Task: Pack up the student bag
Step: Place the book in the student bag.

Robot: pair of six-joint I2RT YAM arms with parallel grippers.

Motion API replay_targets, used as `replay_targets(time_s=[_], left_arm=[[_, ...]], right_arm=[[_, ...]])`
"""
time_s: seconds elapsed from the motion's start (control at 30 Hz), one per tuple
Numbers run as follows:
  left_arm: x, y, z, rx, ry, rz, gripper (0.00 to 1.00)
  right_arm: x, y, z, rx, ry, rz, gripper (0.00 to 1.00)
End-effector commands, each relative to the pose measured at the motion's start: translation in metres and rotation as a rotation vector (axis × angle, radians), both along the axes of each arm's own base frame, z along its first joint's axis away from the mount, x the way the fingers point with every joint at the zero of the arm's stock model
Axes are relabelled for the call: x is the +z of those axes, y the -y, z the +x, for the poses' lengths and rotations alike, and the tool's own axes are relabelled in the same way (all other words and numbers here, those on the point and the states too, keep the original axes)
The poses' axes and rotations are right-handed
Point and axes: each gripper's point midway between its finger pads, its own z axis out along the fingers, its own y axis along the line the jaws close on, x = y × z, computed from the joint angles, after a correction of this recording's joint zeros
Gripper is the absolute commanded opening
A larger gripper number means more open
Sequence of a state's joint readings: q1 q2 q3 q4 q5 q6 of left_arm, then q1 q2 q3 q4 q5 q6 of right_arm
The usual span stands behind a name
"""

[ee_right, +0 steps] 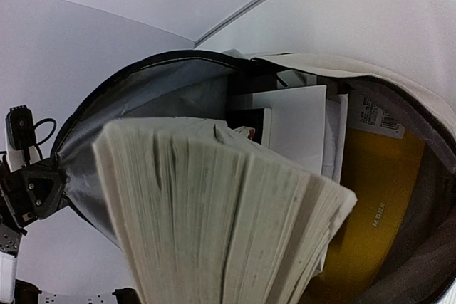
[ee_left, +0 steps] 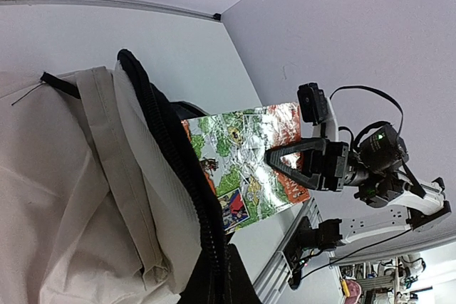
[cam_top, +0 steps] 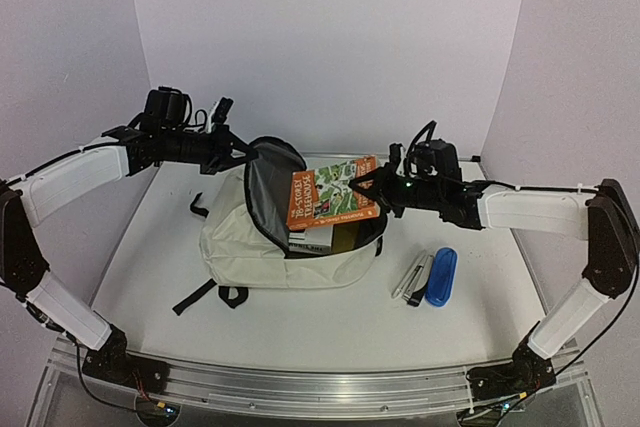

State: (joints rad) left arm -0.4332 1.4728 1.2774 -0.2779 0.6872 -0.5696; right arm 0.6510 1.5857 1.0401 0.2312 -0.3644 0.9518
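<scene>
Cream student bag (cam_top: 250,247) lies on the white table (cam_top: 330,337), mouth open, between the two grippers; left gripper (cam_top: 243,150) is pinched together on the edge of the bag's grey-lined flap (cam_top: 265,192), which stands up just right of its fingertips; right gripper (cam_top: 372,187) is clamped on the right edge of an orange-and-green book (cam_top: 325,197), tilted over the bag's mouth just left of its fingers; the book's page edges fill the right wrist view; beyond them inside the bag are white books (ee_right: 299,122) and a yellow item (ee_right: 370,226); blue case (cam_top: 441,277) and pens (cam_top: 413,279) lie side by side on the table, on the near side of the right gripper, apart from the bag.
</scene>
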Motion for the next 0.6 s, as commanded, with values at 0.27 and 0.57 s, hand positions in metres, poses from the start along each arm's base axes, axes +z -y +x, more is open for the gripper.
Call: replay_targets(time_s=[0.27,0.57], left_arm=[[0.108,-0.008,-0.018,-0.028,0.301,-0.110,0.00],[0.114,-0.007,-0.019,-0.033,0.323,-0.111,0.00]], right_arm=[[0.016,-0.013,0.026,-0.068,0.046,0.091,0.00],[-0.001,-0.018,0.025,-0.057,0.001,0.086,0.00]])
